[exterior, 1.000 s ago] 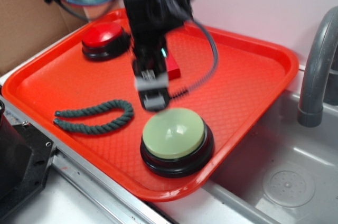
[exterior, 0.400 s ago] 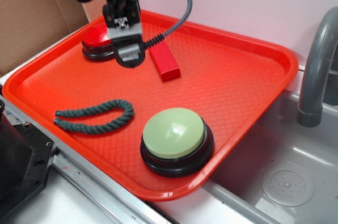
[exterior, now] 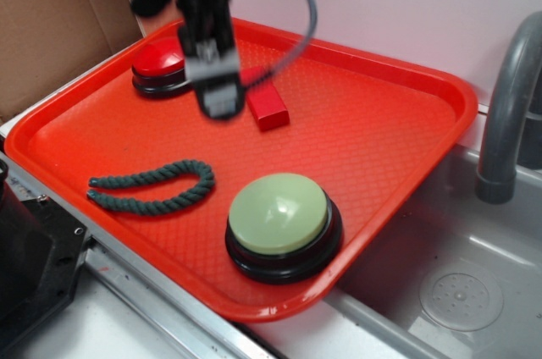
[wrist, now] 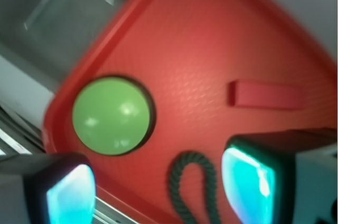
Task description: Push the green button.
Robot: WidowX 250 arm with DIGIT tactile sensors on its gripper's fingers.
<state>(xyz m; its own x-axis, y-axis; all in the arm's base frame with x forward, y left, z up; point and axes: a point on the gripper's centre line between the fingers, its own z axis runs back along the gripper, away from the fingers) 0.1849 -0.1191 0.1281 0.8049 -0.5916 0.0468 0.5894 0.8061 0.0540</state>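
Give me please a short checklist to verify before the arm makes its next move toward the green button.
1. Green button visible and uncovered on the red tray: ok.
2. Gripper above the button: not ok; it hangs over the tray, near the bend of the green rope.
3. Gripper holds nothing: ok; in the wrist view the fingers stand apart with only tray and rope between them.
4. Path to the button free: ok; the green rope lies to the side, not touching the button.
5. Button already pressed: cannot tell.
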